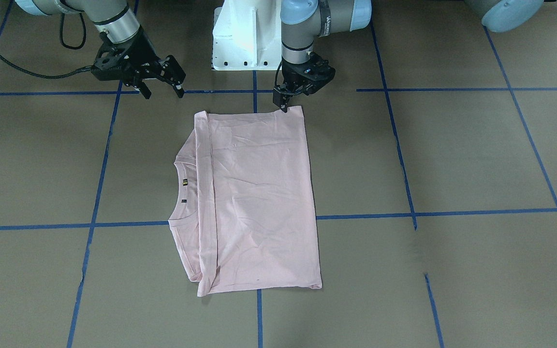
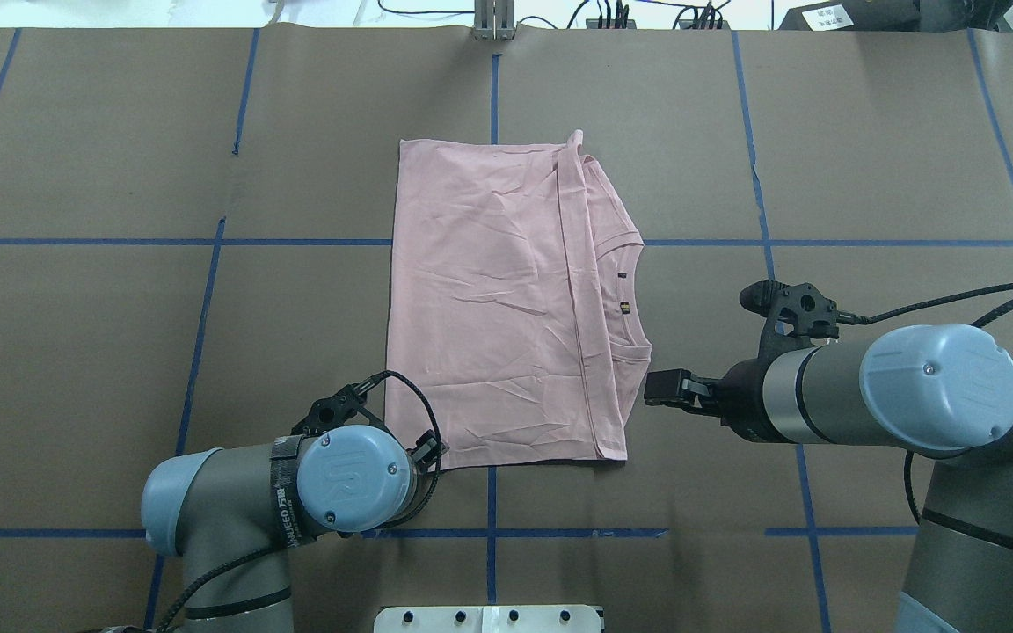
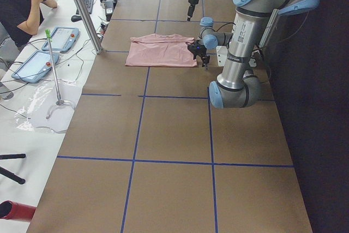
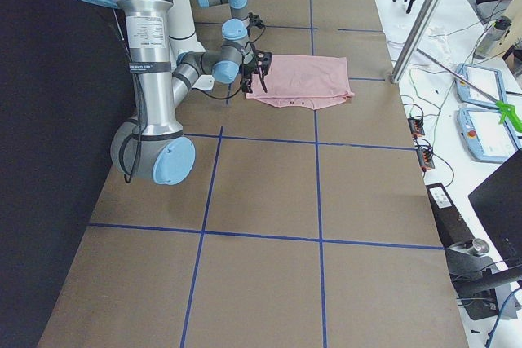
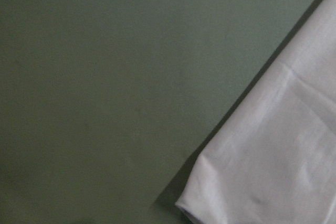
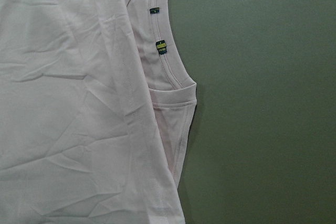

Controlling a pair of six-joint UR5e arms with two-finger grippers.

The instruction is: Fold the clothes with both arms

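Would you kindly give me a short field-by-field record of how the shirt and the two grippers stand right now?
Garment: pale pink T-shirt, folded roughly rectangular, lying flat, collar towards the robot's right
Surface: brown paper-covered table with blue tape grid
Left gripper: at the shirt's robot-side corner; open or shut cannot be told
Right gripper: open, off the collar side, apart from the cloth

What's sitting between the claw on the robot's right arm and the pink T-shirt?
Nothing. In the overhead view, only a narrow strip of bare brown table separates the right gripper from the collar-side edge of the pink T-shirt.
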